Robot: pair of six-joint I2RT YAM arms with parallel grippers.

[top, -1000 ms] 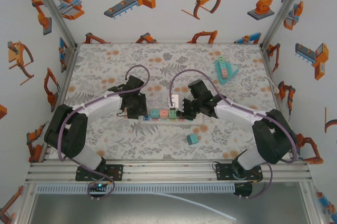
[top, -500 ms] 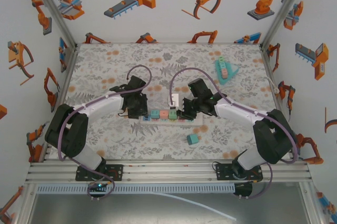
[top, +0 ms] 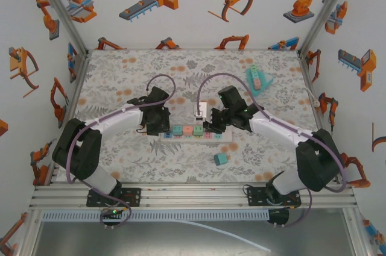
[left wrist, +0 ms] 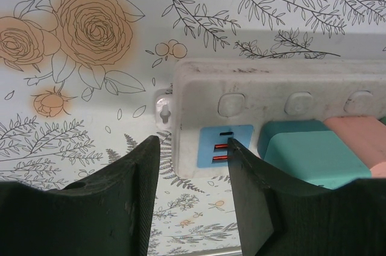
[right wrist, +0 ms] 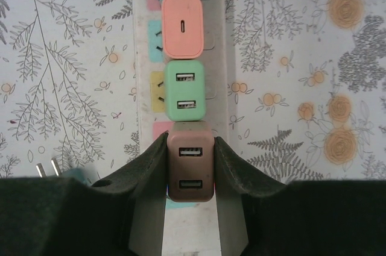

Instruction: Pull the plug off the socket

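The table (top: 120, 81), spread with a flowered cloth, carries a white power strip (top: 166, 136) at its middle. A loose teal plug (top: 221, 159) lies nearer the front, and a teal block strip (top: 258, 79) rests far right.

My fingers (right wrist: 142, 171) are matt black plastic, faintly grainy. The brown plug (right wrist: 190, 168) is smooth satin plastic. The socket strip (left wrist: 271, 81) is white plastic, dull and scuffed. The table cover (left wrist: 84, 105) looks matt, flower-printed.

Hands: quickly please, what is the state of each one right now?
Left hand: open, straddling the end of the power strip.
Right hand: closed on the brown plug.
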